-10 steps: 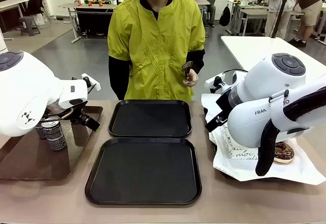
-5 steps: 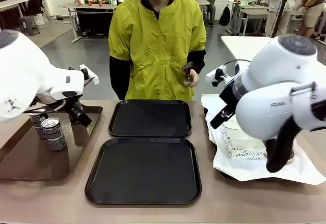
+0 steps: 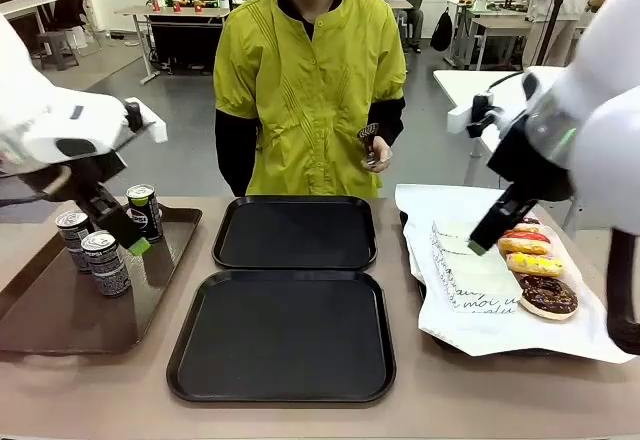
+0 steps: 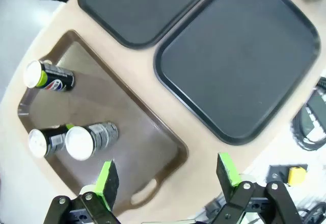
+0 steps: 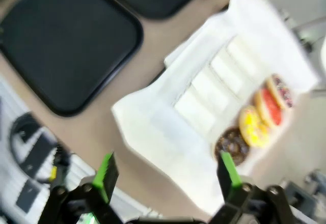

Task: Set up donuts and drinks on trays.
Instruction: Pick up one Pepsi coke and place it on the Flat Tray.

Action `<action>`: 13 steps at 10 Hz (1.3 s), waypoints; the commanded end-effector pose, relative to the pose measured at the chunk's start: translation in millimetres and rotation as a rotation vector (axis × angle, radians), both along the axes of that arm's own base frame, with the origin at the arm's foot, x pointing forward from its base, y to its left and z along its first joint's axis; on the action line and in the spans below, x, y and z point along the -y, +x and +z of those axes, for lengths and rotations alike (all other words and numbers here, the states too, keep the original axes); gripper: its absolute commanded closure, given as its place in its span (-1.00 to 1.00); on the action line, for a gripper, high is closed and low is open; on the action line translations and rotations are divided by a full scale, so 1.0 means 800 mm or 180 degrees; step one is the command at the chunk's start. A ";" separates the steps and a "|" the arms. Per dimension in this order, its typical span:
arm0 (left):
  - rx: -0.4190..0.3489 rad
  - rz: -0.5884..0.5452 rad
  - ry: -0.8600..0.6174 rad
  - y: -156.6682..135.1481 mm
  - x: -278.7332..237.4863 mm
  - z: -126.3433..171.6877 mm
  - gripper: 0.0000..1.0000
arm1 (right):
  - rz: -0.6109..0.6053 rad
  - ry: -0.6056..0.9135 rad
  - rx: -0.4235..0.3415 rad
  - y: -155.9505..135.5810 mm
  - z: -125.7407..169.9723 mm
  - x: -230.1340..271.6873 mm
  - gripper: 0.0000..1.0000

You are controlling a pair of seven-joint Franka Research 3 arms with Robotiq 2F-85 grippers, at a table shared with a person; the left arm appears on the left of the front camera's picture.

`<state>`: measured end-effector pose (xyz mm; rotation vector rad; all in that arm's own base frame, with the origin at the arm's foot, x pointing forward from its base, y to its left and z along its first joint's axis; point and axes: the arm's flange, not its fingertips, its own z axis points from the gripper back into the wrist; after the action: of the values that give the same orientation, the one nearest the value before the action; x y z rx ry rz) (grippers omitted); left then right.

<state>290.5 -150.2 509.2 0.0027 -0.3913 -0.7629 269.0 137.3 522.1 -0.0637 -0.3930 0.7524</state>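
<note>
Left gripper (image 4: 167, 175) hangs spread and empty above the brown tray (image 3: 60, 315) at the bench's (image 3: 450, 390) left edge, where three drinks (image 3: 105, 260) stand; the right gripper (image 5: 167, 175), also spread, hangs above the paper-covered tray (image 3: 470, 330) at the right edge, which carries four donuts (image 3: 548, 297) in a row. Two black trays (image 3: 280, 335), both bare, lie edge to edge down the middle, with open bench on either side.

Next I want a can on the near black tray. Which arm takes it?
Left. The left gripper, open, hangs above the brown tray holding the three cans, next to the black trays. The right gripper is across the table, over the donuts.
</note>
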 end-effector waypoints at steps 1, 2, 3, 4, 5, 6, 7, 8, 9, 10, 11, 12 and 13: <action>0.0396 0.0370 0.0195 -0.107 -0.073 -0.122 -1.00 | -0.0103 -0.0336 0.0376 -0.117 -0.149 0.075 -1.00; 0.0000 0.0000 0.0000 0.000 0.000 0.000 -1.00 | 0.0000 0.0000 0.0000 0.000 0.000 0.000 -1.00; 0.0000 0.0000 0.0000 0.000 0.000 0.000 -1.00 | 0.0000 0.0000 0.0000 0.000 0.000 0.000 -1.00; 0.0000 0.0000 0.0000 0.000 0.000 0.000 -1.00 | -0.0020 -0.0101 0.0118 -0.023 0.020 0.010 -1.00; 0.0080 0.0100 0.0035 -0.009 -0.008 0.014 -1.00 | -0.0162 0.1103 -0.0300 -0.006 0.013 0.032 -1.00; -0.0226 0.0344 -0.0930 0.008 -0.045 0.013 -1.00 | -0.0260 0.2108 -0.0655 0.004 0.003 0.064 -1.00; -0.0478 0.0438 -0.1615 0.016 -0.075 0.007 -1.00 | -0.0338 0.3029 -0.0918 0.011 -0.016 0.104 -1.00; -0.0818 0.0395 -0.2393 0.016 -0.106 -0.006 -1.00 | -0.0444 0.3700 -0.1161 0.014 -0.046 0.140 -1.00; -0.1007 0.0439 -0.2916 0.015 -0.132 -0.021 -1.00 | -0.0536 0.4102 -0.1329 0.015 -0.073 0.165 -1.00; -0.1207 0.0547 -0.3260 0.015 -0.157 -0.041 -1.00 | -0.0697 0.4329 -0.1437 0.018 -0.095 0.189 -1.00; -0.1339 0.0759 -0.3504 0.015 -0.183 -0.061 -1.00 | -0.0965 0.4429 -0.1544 0.020 -0.114 0.212 -1.00; -0.1487 0.0906 -0.3700 0.012 -0.211 -0.080 -1.00 | -0.1199 0.4528 -0.1704 0.020 -0.133 0.241 -1.00; -0.1552 0.1070 -0.3746 0.007 -0.233 -0.092 -1.00 | -0.1384 0.4525 -0.1676 0.015 -0.143 0.266 -1.00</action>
<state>322.8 36.3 471.5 -1.1444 -0.3308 -0.1961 309.0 -84.6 441.3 1.2531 -0.3360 0.0921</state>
